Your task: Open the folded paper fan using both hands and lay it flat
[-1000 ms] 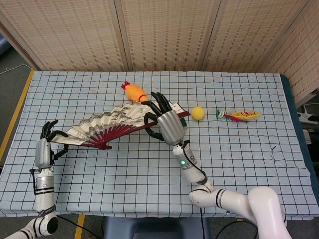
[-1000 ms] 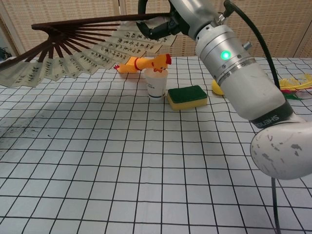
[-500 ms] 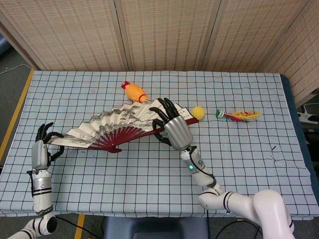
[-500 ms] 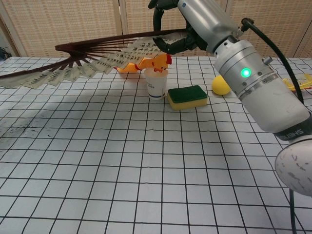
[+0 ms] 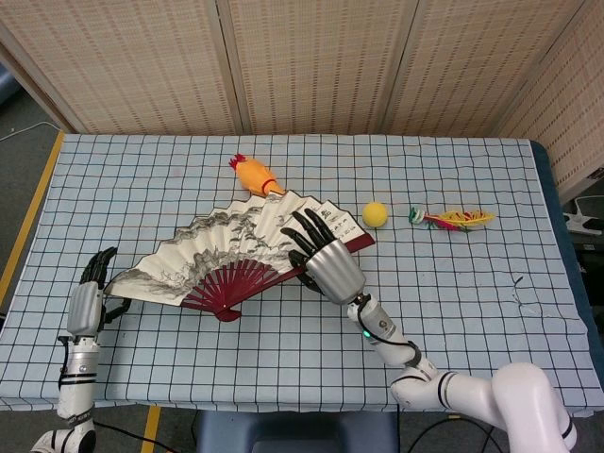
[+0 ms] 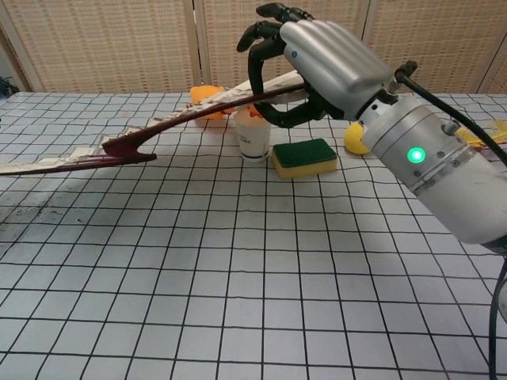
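Right hand [image 5: 326,260] above the table's middle, palm down, fingers [image 6: 273,24] curled over the fan [image 5: 226,250] rib and gripping it; silver forearm running back toward the near edge, green light lit on the wrist. Left hand [image 5: 90,297] at the table's left edge near the front corner, held level and pointing toward the far side, dark fingers [image 5: 97,267] spread and touching the fan's left tip; grip unclear.

Cup [image 6: 253,136] and sponge [image 6: 304,157] stand under the raised fan [image 5: 236,247]; the near table [image 6: 238,301] lies open.
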Action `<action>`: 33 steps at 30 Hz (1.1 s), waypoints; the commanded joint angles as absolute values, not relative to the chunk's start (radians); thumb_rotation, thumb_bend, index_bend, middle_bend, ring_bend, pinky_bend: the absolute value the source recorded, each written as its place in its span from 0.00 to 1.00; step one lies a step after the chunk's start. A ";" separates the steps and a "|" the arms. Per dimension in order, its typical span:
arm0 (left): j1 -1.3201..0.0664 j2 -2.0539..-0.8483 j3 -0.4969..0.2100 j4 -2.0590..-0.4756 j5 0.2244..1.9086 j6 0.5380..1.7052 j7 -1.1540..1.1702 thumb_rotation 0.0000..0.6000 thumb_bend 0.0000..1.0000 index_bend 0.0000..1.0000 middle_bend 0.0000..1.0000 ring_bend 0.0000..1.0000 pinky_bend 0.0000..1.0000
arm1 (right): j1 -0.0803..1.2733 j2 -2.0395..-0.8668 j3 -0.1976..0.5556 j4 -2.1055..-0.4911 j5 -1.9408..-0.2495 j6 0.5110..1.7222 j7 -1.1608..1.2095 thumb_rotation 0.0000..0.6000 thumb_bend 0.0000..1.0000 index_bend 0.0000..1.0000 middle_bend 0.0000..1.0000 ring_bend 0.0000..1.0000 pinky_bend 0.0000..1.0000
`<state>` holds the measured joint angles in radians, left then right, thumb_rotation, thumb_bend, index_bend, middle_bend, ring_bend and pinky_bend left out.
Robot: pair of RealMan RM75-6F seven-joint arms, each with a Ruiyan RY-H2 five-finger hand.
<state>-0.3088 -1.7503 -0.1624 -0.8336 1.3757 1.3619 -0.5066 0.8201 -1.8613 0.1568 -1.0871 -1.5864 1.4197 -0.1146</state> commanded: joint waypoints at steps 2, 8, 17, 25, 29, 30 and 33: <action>-0.296 -1.786 -0.107 -0.751 1.408 1.327 -0.474 1.00 0.50 0.00 0.00 0.00 0.10 | 0.778 -1.817 0.106 -1.165 -1.595 1.386 -0.214 1.00 0.66 0.18 0.12 0.00 0.07; -0.293 -1.817 -0.075 -0.647 1.426 1.291 -0.458 1.00 0.50 0.00 0.00 0.00 0.09 | 0.722 -1.763 0.052 -1.225 -1.615 1.383 -0.370 1.00 0.54 0.06 0.06 0.00 0.06; -0.300 -1.745 -0.056 -0.699 1.463 1.276 -0.652 1.00 0.47 0.00 0.00 0.00 0.08 | 0.699 -1.575 0.010 -1.496 -1.461 1.145 -0.547 1.00 0.14 0.00 0.00 0.00 0.00; -0.289 -1.629 -0.055 -0.790 1.498 1.348 -0.771 1.00 0.45 0.00 0.00 0.00 0.08 | 0.691 -1.392 -0.005 -1.744 -1.253 1.046 -0.825 1.00 0.05 0.00 0.00 0.00 0.00; -0.287 -1.563 -0.066 -0.885 1.506 1.384 -0.756 1.00 0.45 0.00 0.00 0.00 0.08 | 0.662 -1.327 -0.022 -1.840 -1.202 1.080 -0.885 1.00 0.05 0.00 0.00 0.00 0.00; -0.287 -1.548 -0.067 -0.911 1.508 1.390 -0.752 1.00 0.45 0.00 0.00 0.00 0.08 | 0.655 -1.313 -0.029 -1.855 -1.198 1.085 -0.883 1.00 0.05 0.00 0.00 0.00 0.00; -0.287 -1.503 -0.067 -1.000 1.515 1.395 -0.753 1.00 0.46 0.00 0.00 0.00 0.08 | 0.645 -1.271 -0.049 -1.889 -1.182 1.036 -0.797 1.00 0.05 0.00 0.00 0.00 0.00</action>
